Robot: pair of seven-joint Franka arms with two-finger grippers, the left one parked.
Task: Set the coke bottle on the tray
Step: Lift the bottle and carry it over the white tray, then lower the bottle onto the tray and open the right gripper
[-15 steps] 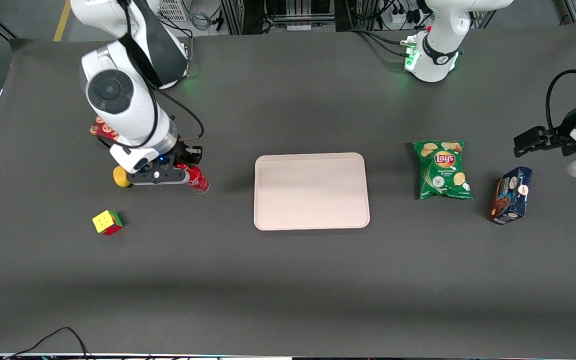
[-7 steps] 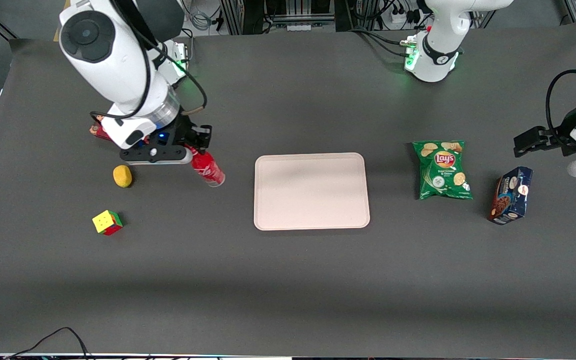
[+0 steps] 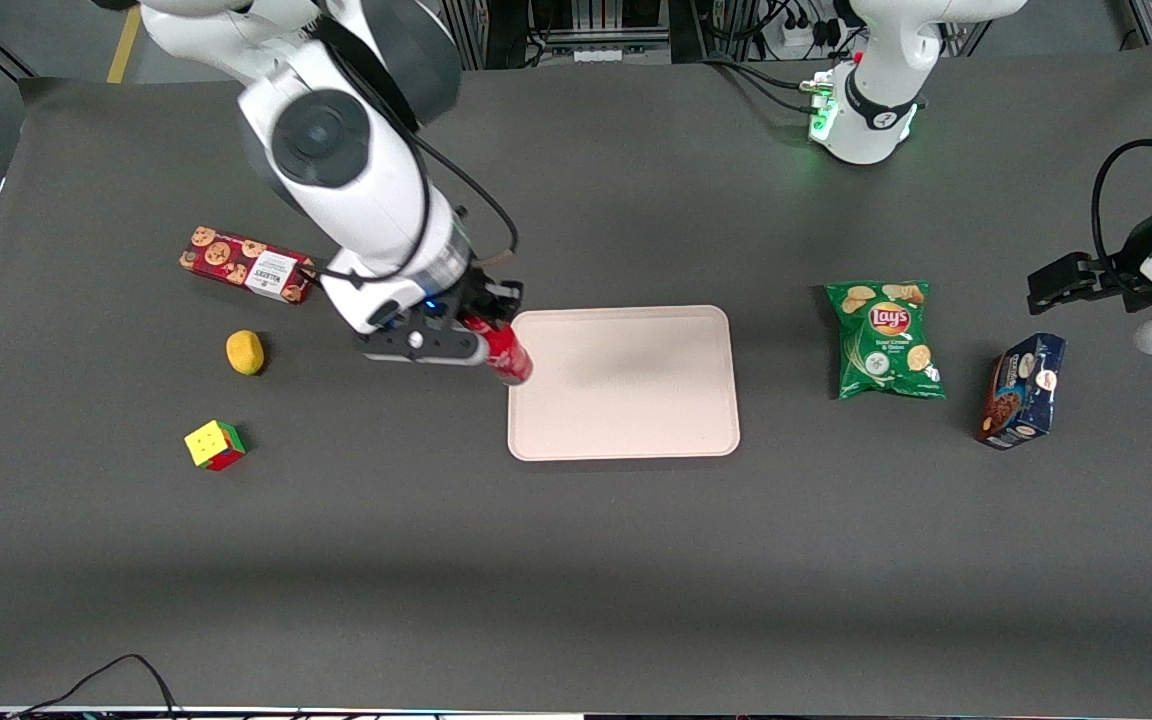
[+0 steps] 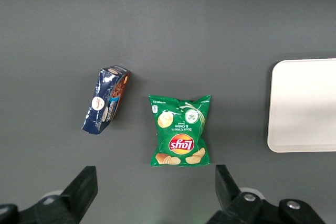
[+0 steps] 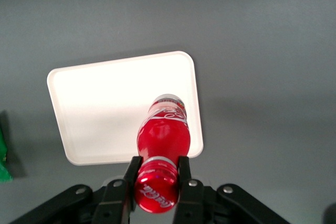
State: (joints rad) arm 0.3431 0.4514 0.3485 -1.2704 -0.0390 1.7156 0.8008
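Three views are telling you different parts of the story, so take them in turn.

From the front, you are seeing the gripper (image 3: 489, 340) hanging at the tray's (image 3: 626, 420) edge toward the working arm's end of the table, with the coke bottle (image 3: 509, 358) carried in it, clear of the table and leaning. The bottle's base is only just crossing the rim there. If you are releasing now, it is likely landing on the rim and tipping or rolling back onto the table, so you probably want it farther in over the flat middle. The red cookie box (image 3: 246, 265), the yellow lemon (image 3: 245, 352) and the colour cube (image 3: 215, 445) are lying well apart toward the working arm's end, out of harm's way.

From the right wrist, you are getting what the front hides: both fingers (image 5: 184, 174) are closing on the bottle's neck (image 5: 156, 174) just under the cap, jaws narrow, body hanging below over the tray (image 5: 94, 87). That high hold is leaving the heavy end free to swing, so a quick stop could be rocking it, and it may topple on touchdown.

From the left wrist, you are seeing no bottle, and beyond the left gripper's open fingers only the chips bag (image 4: 180, 129), the blue snack box (image 4: 106, 99) and one end of the tray (image 4: 304, 103), all apart from one another
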